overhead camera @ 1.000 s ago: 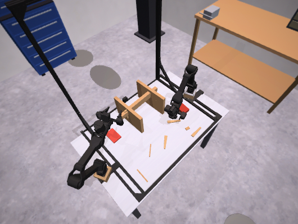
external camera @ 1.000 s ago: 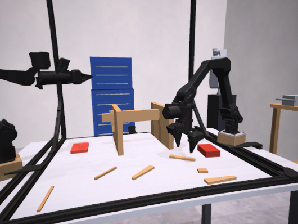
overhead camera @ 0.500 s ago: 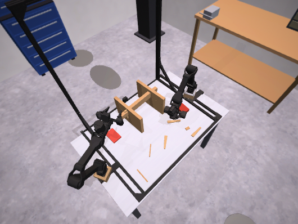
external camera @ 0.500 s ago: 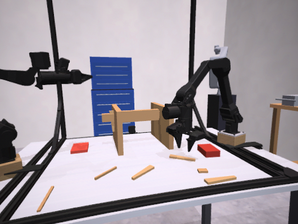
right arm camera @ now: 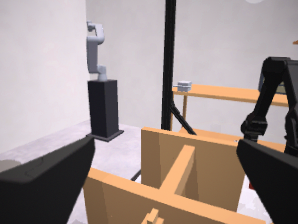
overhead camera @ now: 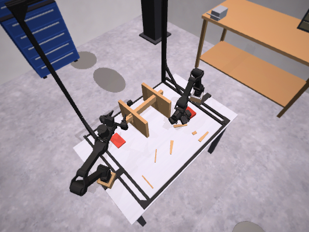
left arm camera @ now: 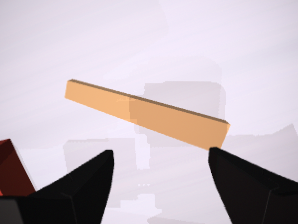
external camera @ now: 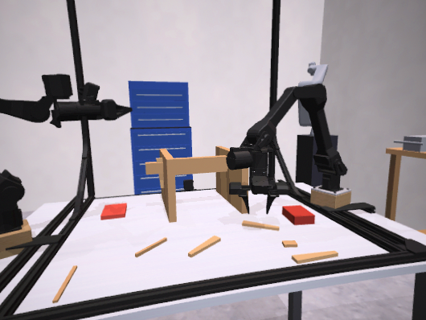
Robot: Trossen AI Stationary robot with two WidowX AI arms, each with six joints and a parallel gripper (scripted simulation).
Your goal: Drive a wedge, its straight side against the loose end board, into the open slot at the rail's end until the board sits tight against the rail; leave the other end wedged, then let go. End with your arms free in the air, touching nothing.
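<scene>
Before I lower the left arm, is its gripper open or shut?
Open. The left gripper has its fingertips apart with nothing gripped; the nearest wedge lies beyond them.

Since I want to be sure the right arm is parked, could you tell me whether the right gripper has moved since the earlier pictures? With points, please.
No, the right gripper (overhead camera: 119, 113) (external camera: 129, 108) (right arm camera: 167, 144) still ends at the blue cabinet's (overhead camera: 48, 36) (external camera: 158, 101) left edge.
</scene>
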